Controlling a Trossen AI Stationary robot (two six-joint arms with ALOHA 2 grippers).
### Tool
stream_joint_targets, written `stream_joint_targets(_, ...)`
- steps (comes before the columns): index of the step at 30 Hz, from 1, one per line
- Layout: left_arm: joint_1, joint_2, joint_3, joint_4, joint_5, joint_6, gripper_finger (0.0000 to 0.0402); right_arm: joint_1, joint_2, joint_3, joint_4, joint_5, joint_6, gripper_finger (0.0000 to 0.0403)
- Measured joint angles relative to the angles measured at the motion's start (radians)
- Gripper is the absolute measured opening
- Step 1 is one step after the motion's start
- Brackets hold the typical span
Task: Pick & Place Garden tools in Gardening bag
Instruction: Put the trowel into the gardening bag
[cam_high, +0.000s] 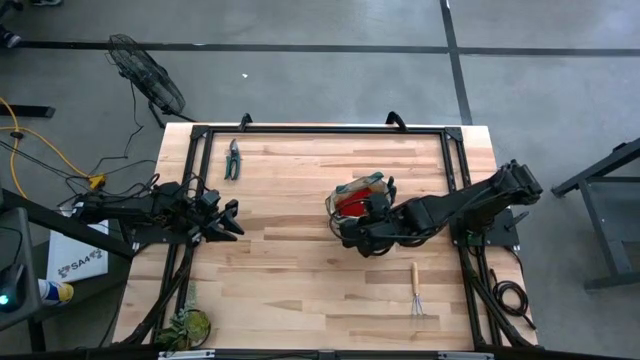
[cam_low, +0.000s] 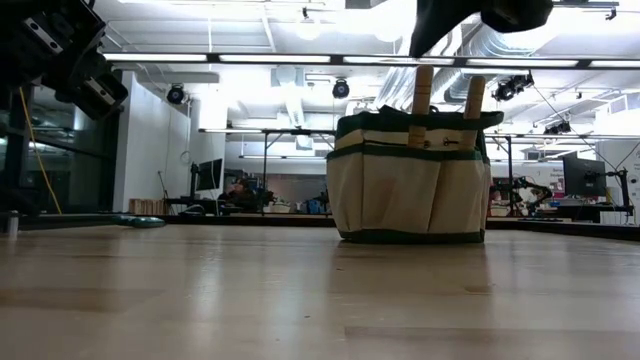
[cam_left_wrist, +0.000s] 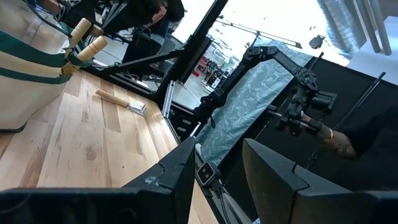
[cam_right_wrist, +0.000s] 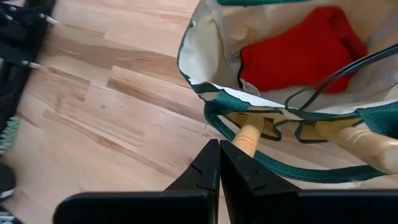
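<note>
The tan gardening bag (cam_high: 358, 192) with green trim stands upright on the table, right of the middle. A red cloth piece (cam_right_wrist: 305, 53) lies inside it. Two wooden tool handles (cam_right_wrist: 247, 138) (cam_right_wrist: 364, 144) stick up out of its outer pockets, also seen in the low view (cam_low: 422, 100) (cam_low: 472, 105). My right gripper (cam_right_wrist: 219, 163) is shut and slants down just over the bag's near-left rim, beside one handle's end. My left gripper (cam_left_wrist: 217, 177) hovers open near the table's left edge, with nothing between its fingers. A pruner (cam_high: 232, 158) and a hand rake (cam_high: 417, 293) lie flat on the table. My right gripper's shut fingertips (cam_right_wrist: 211, 158) stand right beside the free end of the wooden handle (cam_right_wrist: 244, 144) that sticks out of the bag's outer pocket, coming from above at a slant. I cannot tell whether they touch it.
A leafy plant clump (cam_high: 187, 325) sits at the near left corner. A black frame (cam_high: 320, 130) runs around the table's far and side edges. Bare wood lies between the two arms and along the near edge.
</note>
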Motion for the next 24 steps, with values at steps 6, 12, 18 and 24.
stream_joint_targets(6,0.000,0.000,0.000,0.000,0.000,0.000,0.0132,0.002,-0.043,0.000,0.000,-0.025,-0.002,0.0002)
stream_joint_targets(12,0.000,0.000,0.000,0.000,0.000,0.000,0.0132,0.002,-0.036,0.000,0.008,-0.085,-0.020,0.0002)
stream_joint_targets(18,0.000,0.000,0.000,0.000,0.000,0.000,0.0132,0.002,-0.029,0.000,0.000,-0.089,-0.020,0.0002)
stream_joint_targets(24,0.000,0.000,0.000,0.000,0.000,0.000,0.0132,0.002,-0.027,0.000,-0.032,-0.088,-0.008,0.0002)
